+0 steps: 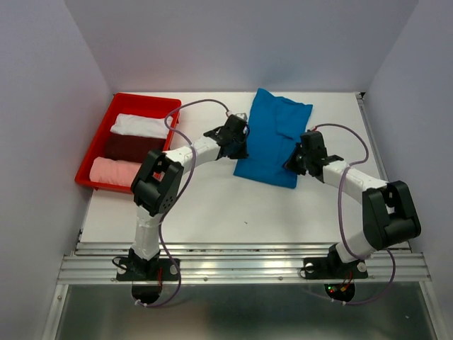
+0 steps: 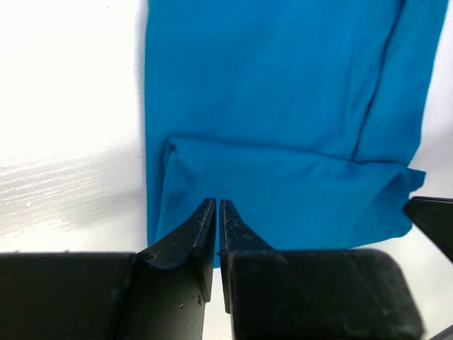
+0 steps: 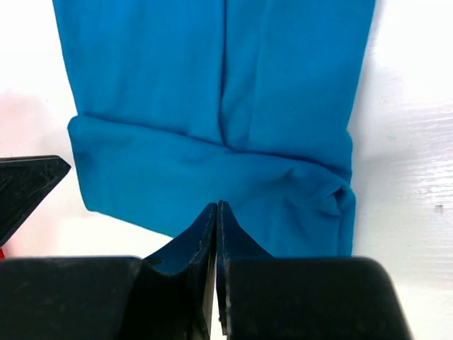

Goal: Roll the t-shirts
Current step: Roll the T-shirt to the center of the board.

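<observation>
Pale grey walls [image 1: 233, 42] close round a white table [image 1: 212, 205]. At the upper left of the top view sits a red tray [image 1: 148, 99] holding three rolled shirts side by side: a white t-shirt [image 1: 139, 126] at the far end, a dark maroon t-shirt [image 1: 131, 146] in the middle and a pale pink t-shirt [image 1: 113, 171] nearest. Right of the tray, the left gripper [image 2: 218, 202] reaches to the lower left edge of the blue t-shirt [image 1: 272, 134]. This shirt lies in the upper centre of the table, folded into a long strip with its near end turned over once into a flat band. The left gripper's fingers stand almost together, with a thin slit between them and their tips over the band, in from its near edge. Whether cloth is caught between them cannot be told. At the strip's lower right edge the right gripper [image 3: 216, 205] has its fingers pressed together, tips likewise over the band, in from its near edge.
</observation>
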Motion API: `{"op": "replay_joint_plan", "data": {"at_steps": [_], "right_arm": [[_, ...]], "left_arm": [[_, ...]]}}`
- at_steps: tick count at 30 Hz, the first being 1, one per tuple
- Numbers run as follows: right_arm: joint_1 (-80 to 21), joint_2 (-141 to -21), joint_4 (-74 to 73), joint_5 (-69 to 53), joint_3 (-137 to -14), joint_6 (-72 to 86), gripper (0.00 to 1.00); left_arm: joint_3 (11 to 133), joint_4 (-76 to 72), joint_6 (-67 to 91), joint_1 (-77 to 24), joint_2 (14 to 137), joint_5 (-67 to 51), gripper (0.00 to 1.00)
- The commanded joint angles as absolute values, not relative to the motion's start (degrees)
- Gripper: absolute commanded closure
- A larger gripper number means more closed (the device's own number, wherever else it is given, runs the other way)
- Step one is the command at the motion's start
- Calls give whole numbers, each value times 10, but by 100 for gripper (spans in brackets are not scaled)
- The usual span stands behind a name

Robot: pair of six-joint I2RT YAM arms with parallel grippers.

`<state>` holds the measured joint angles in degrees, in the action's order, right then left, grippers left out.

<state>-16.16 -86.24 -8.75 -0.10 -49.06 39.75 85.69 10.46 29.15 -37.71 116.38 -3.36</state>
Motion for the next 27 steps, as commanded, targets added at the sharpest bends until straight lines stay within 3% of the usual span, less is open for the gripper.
{"op": "replay_joint_plan", "data": {"at_steps": [1,12,27], "right_arm": [[-166,-880,-63,-33,-511,414,94],[-166,-980,-61,-14,-524,419,94],[-211,-826,-82,-61,-375,415,94]], "left_arm": [[874,105,286,-385,1150,-42,82],[884,128,275,-384,1223,-35,82],[611,126,293,-407,1008,3,81]]}}
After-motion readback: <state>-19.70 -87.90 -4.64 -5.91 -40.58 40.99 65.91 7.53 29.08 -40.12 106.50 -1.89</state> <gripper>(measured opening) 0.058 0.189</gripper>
